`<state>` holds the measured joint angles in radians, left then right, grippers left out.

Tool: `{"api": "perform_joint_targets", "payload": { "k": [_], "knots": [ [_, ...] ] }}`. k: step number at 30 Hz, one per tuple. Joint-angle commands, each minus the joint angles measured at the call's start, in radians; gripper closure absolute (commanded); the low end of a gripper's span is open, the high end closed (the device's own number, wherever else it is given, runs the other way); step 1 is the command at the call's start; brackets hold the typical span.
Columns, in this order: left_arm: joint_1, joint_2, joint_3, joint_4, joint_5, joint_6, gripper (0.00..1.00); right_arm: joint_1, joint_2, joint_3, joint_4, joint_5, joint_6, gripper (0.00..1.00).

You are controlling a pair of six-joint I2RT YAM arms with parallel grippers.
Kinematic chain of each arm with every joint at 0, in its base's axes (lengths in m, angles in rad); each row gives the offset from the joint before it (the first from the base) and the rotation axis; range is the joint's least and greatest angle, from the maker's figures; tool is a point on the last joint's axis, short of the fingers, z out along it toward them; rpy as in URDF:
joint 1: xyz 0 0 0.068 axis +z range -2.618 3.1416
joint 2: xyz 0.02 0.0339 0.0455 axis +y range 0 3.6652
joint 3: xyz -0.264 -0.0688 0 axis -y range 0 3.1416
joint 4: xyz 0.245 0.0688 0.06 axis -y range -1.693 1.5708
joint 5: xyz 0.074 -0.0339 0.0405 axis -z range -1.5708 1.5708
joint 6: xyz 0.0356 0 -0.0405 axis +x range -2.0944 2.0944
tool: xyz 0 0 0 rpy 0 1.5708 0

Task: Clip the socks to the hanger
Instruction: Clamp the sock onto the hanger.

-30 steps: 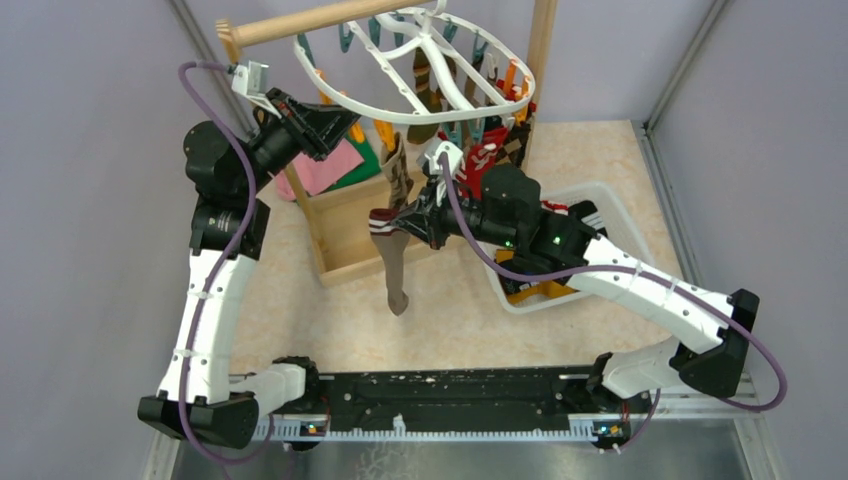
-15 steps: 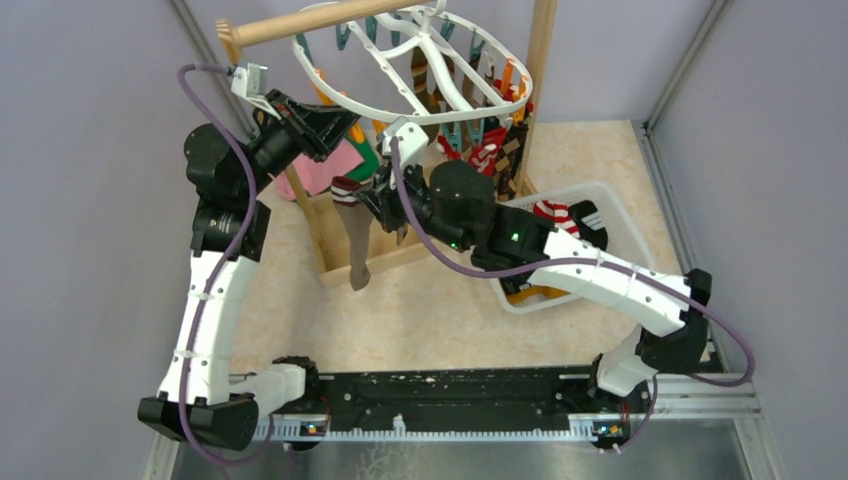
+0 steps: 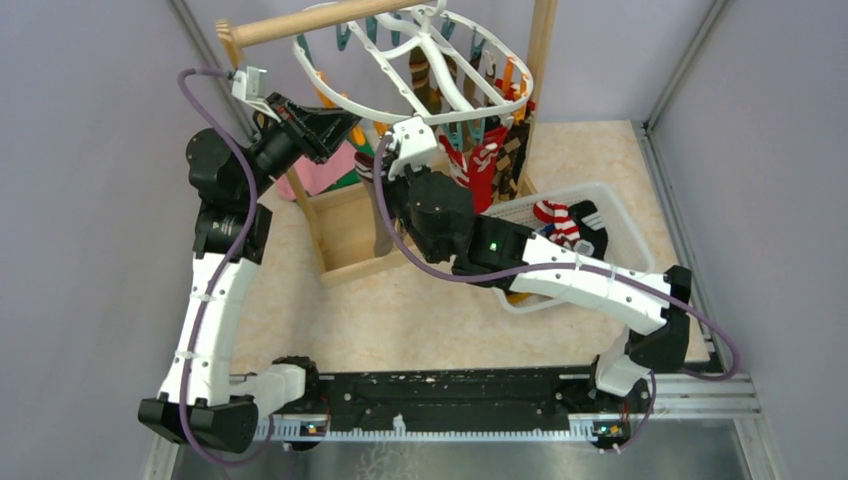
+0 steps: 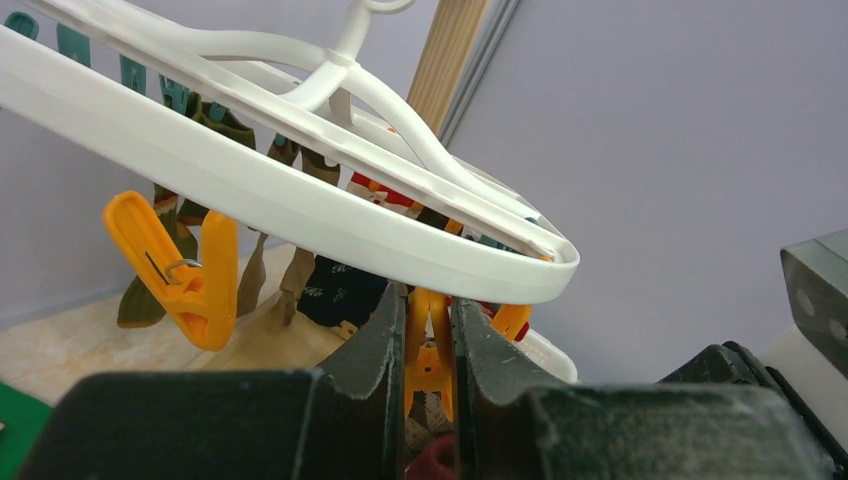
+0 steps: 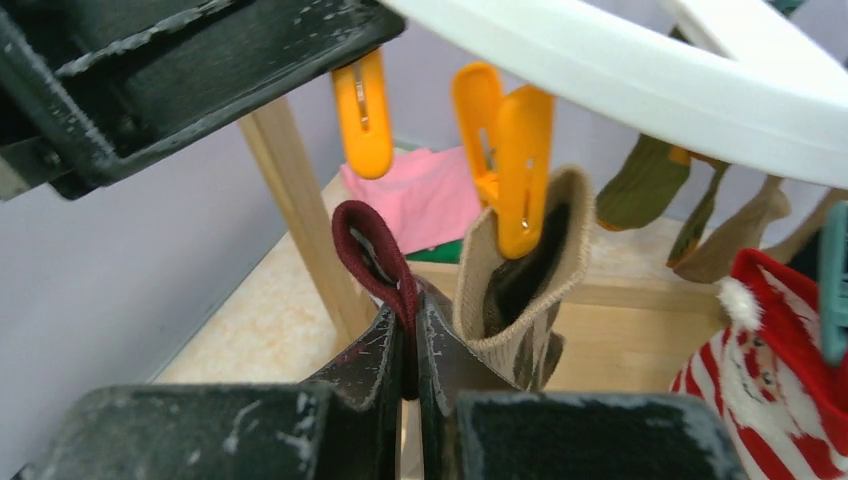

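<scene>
Maroon sock cuff, plain only from the right wrist, sits clamped in the right jaws below the hanger; left jaws squeeze an orange clip under its rim.

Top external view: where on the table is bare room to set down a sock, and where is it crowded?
Free: the table strip between the arm bases and the wooden rack base; also the far right corner behind the white basket. Crowded: under the hanger, where the left gripper squeezes an orange clip and the right gripper holds a sock.
</scene>
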<state>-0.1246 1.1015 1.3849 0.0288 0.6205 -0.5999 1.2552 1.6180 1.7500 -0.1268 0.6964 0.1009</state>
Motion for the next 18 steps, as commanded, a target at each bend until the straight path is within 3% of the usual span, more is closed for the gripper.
{"api": "perform_joint_targets", "payload": {
  "k": [1,9,14,18],
  "knots": [
    [0.005,-0.022,-0.006,0.056,-0.009,-0.022,0.91,0.024,0.020,0.082,0.044,0.167,0.010,1.00],
    [0.005,-0.031,-0.027,0.072,-0.010,-0.046,0.91,0.032,0.087,0.176,-0.017,0.311,0.069,1.00],
    [0.005,-0.039,-0.036,0.074,-0.010,-0.052,0.91,0.032,0.120,0.229,-0.058,0.275,0.089,1.00],
    [0.005,-0.044,-0.041,0.071,-0.013,-0.046,0.91,0.032,0.092,0.180,-0.014,0.238,0.098,1.00]
  ]
}}
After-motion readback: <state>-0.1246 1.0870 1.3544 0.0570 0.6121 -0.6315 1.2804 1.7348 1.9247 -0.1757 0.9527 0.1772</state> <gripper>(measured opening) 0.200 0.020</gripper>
